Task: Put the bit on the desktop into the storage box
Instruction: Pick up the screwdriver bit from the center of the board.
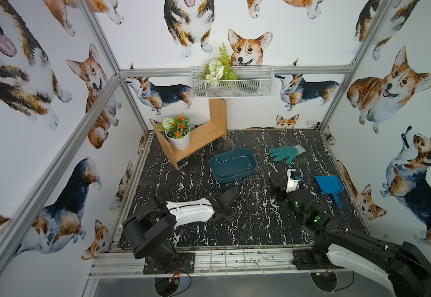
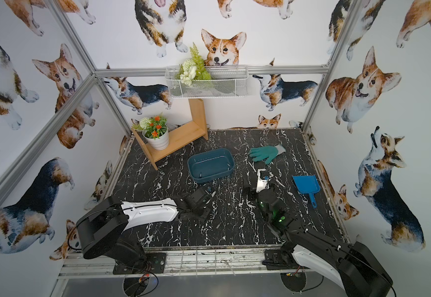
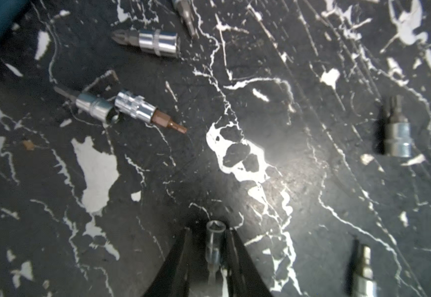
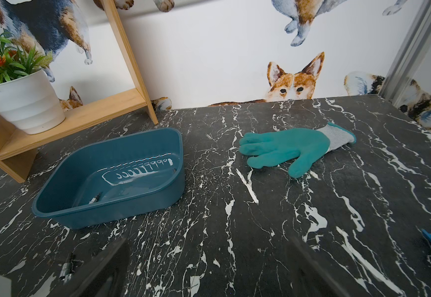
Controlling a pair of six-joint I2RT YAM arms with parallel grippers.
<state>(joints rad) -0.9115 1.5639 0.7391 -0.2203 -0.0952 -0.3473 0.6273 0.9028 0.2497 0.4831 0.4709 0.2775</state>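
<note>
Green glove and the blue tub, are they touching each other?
Apart. The right wrist view shows bare marble tabletop between the glove and the storage box.

From high up, both top views give me the whole desk [image 1: 255,226]. Left wrist camera stares down at it close; right wrist looks low across, sharing the storage box [image 4: 111,213].

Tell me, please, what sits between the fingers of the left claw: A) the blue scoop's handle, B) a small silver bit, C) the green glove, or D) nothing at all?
B: the left wrist view shows a small silver bit standing between the dark fingers of the left claw.
</note>
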